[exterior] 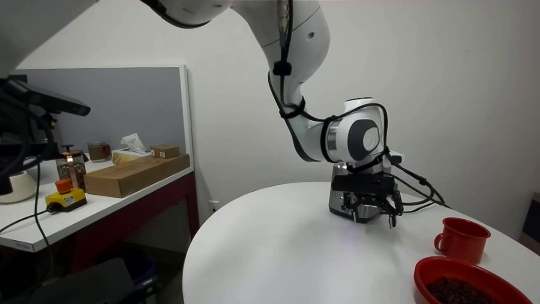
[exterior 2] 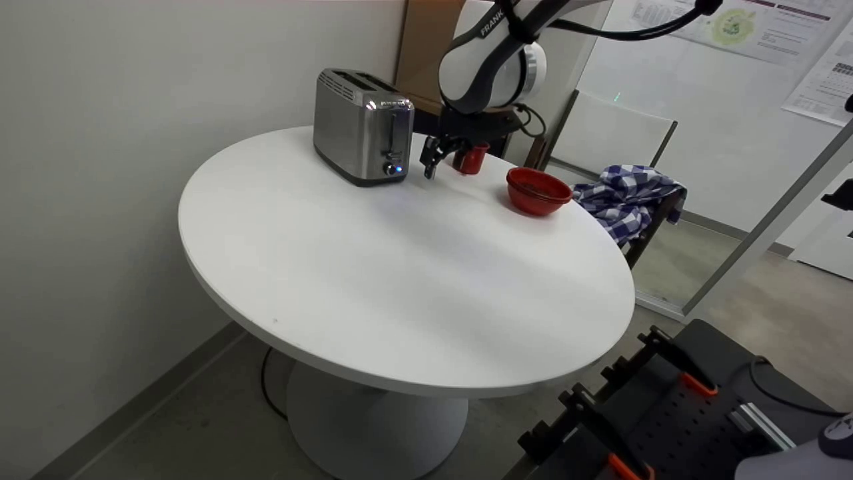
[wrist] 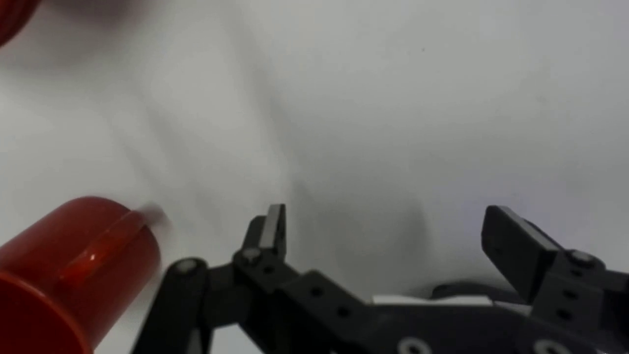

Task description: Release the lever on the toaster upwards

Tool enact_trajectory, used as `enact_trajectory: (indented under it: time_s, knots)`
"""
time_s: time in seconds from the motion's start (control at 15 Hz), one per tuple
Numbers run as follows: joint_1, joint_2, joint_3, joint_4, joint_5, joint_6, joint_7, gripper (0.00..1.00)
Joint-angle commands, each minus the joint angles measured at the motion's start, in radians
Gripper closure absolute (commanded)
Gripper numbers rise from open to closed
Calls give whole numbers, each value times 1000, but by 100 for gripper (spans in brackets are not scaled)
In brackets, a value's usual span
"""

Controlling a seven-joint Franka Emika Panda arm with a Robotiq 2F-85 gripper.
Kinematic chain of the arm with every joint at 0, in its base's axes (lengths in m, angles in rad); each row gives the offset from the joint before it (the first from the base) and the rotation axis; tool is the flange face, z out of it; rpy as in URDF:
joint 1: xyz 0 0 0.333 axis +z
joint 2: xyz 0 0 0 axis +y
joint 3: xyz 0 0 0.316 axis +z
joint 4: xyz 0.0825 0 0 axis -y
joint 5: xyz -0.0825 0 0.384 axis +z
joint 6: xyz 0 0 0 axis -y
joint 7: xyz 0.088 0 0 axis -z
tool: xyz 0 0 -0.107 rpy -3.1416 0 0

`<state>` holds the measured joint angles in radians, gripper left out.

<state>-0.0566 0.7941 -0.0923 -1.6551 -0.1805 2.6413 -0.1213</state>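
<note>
Currently, the silver two-slot toaster [exterior 2: 353, 127] is standing upright near the wall [exterior 2: 200, 60], by the edge of the round white table [exterior 2: 400, 280], a small blue light [exterior 2: 399, 169] glowing beside its control knob [exterior 2: 390, 169]. Just beside the toaster, the hand [wrist: 384, 216] is hanging above the table, pointing downward, with its fingers [wrist: 516, 253] wide apart. Nearby, a red mug [exterior: 466, 242] is standing upright close to a red bowl [exterior 2: 533, 205], which is holding small dark pieces [exterior: 457, 292].
</note>
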Motion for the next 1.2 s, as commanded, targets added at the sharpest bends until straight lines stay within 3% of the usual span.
enact_trajectory:
  time_s: [0.0,1.13]
  knots:
    - [7,30,4,32,8,48,25,0]
    - [34,129,4,145,6,101,47,0]
